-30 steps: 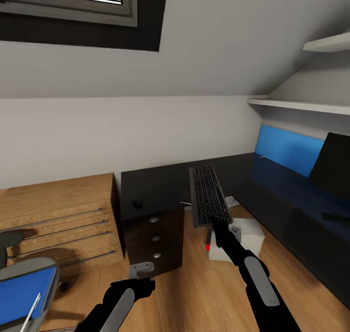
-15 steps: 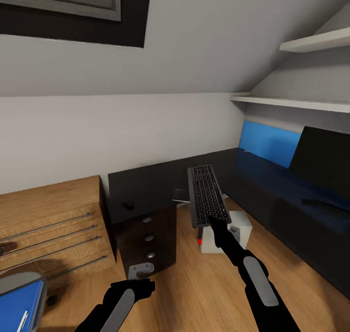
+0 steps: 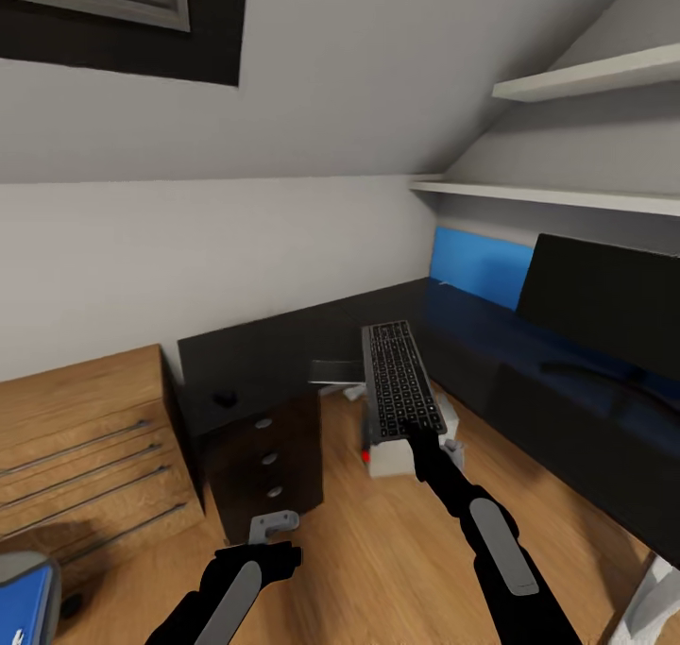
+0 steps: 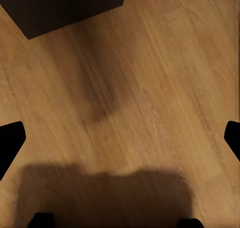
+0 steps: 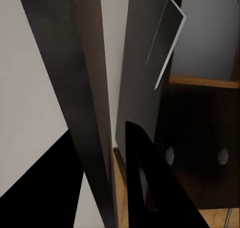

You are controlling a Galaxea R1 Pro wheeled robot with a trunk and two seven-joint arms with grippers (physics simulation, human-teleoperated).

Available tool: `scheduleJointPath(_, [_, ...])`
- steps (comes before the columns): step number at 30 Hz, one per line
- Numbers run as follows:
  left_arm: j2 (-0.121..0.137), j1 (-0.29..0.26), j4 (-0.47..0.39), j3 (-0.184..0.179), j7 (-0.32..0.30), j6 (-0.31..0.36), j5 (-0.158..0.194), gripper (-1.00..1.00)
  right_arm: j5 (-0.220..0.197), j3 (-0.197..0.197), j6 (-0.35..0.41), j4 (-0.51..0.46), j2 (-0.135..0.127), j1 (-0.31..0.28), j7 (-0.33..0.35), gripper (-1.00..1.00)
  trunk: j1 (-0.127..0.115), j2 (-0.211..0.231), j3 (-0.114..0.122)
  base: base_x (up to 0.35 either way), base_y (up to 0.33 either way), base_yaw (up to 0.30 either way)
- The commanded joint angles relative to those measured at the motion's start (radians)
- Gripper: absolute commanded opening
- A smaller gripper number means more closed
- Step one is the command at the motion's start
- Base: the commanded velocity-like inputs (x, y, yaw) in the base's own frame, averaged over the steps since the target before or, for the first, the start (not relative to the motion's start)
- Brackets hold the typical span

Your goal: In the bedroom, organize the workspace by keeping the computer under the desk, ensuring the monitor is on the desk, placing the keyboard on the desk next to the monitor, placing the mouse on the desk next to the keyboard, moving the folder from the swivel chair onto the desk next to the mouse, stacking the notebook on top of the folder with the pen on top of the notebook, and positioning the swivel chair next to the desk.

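Note:
My right gripper (image 3: 416, 434) is shut on the near end of the grey keyboard (image 3: 398, 390), held in the air above the floor; its edge runs close past the camera in the right wrist view (image 5: 95, 113). Below it the silver-grey computer (image 3: 387, 454) stands on the floor beside the black desk (image 3: 274, 347). The mouse (image 3: 225, 399) lies on the desk's left part. The monitor (image 3: 604, 310) stands on the right part. A corner of the blue folder (image 3: 19, 607) on the swivel chair (image 3: 33, 565) shows at lower left. My left gripper (image 3: 271, 529) is open over bare floor. The pen's end just shows on the folder.
A dark drawer unit (image 3: 264, 456) stands under the desk's left part, with light wooden low shelving (image 3: 76, 437) further left. A thin grey slab (image 3: 335, 371) lies on the desk corner. Wall shelves (image 3: 567, 196) hang above the blue back panel (image 3: 477, 267). Wood floor lies between.
The head view has swung to the right, so the chair has slid almost out at the left and more of the monitor shows. The keyboard stays in my right gripper.

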Motion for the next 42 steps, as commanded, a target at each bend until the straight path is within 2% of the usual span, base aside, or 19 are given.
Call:
scheduleJointPath(1, [0.0,-0.001,-0.001,-0.001,0.01,0.001,0.011,1.0,-0.007,-0.004,0.007,0.0,0.001,-0.001,0.002,-1.0,0.0,-0.001,-0.002,0.0,0.0,-0.24])
scheduleJointPath(15, [0.0,-0.001,-0.001,-0.001,0.01,0.001,0.01,1.0,-0.017,0.0,-0.01,0.002,-0.001,-0.001,0.005,-1.0,0.0,-0.001,-0.006,0.0,0.0,-0.058])
scheduleJointPath(21, [0.0,-0.001,-0.001,-0.001,0.007,0.001,0.009,1.0,-0.011,0.0,-0.019,0.005,0.0,-0.001,0.008,-1.0,0.0,-0.001,-0.006,0.0,0.0,-0.248])
scheduleJointPath(24, [0.0,-0.001,-0.001,-0.001,0.006,0.001,0.009,1.0,-0.008,0.003,-0.05,0.006,0.002,0.0,0.019,-1.0,0.0,-0.001,-0.006,0.0,0.0,-0.272])
scheduleJointPath(28, [0.0,-0.001,-0.001,-0.001,0.006,0.001,0.009,1.0,0.008,0.054,-0.149,0.004,0.007,0.027,0.064,-1.0,0.0,-0.001,-0.006,0.0,0.0,-0.273])
scheduleJointPath(33, [0.0,-0.001,-0.001,-0.001,0.006,0.001,0.008,1.0,0.022,0.156,-0.356,0.002,0.008,0.069,0.111,-1.0,0.0,-0.001,-0.006,0.0,0.0,-0.273])
scheduleJointPath(39, [0.0,-0.001,-0.001,-0.001,0.006,0.001,0.008,1.0,0.021,0.202,-0.526,0.005,0.01,0.091,0.116,-1.0,0.0,-0.001,-0.006,0.0,0.0,-0.273])
scheduleJointPath(42, [0.0,-0.001,-0.001,-0.001,0.006,0.001,0.009,1.0,0.02,0.217,-0.565,0.007,0.02,0.093,0.116,-1.0,0.0,-0.001,-0.006,0.0,0.0,-0.273])
